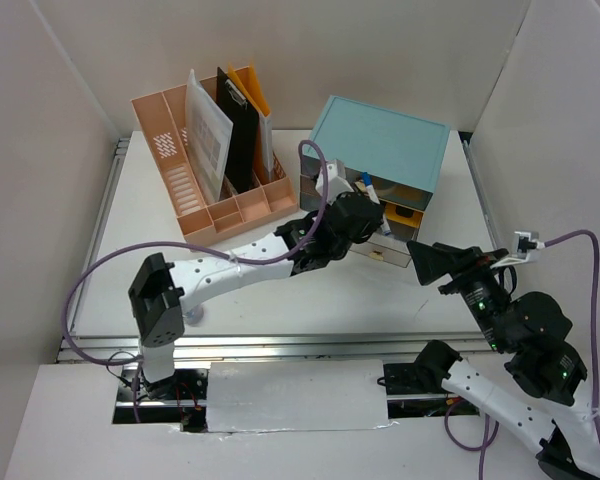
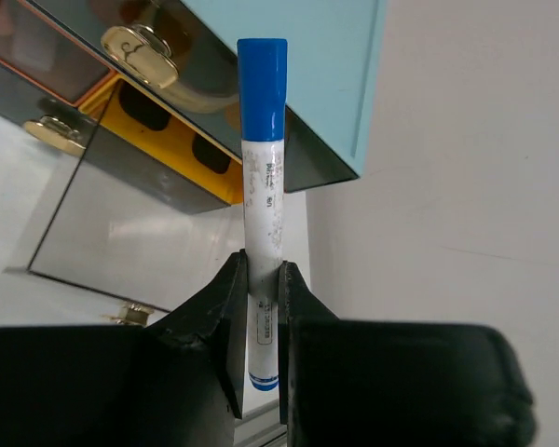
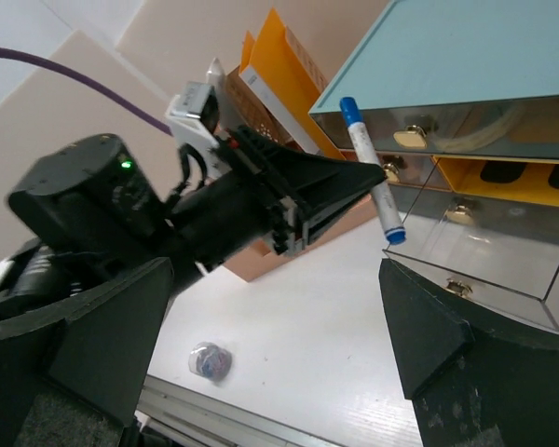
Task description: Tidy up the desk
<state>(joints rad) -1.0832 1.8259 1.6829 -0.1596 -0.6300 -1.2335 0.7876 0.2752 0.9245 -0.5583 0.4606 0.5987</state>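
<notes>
A white marker with a blue cap (image 2: 264, 186) is clamped between the fingers of my left gripper (image 2: 264, 307), cap pointing away from the wrist. In the right wrist view the marker (image 3: 371, 168) hangs in the air just in front of the teal drawer cabinet (image 3: 466, 56), above a pulled-out clear drawer (image 3: 484, 251). From above, the left gripper (image 1: 363, 205) sits at the cabinet's front left. My right gripper (image 1: 432, 262) stands open and empty over the white desk (image 1: 380, 300), to the right of the left one.
A pink file organizer (image 1: 195, 195) with a clipboard and folders stands at the back left. A small clear bag of coloured bits (image 3: 210, 359) lies near the desk's front rail. White panel walls close in the desk on three sides.
</notes>
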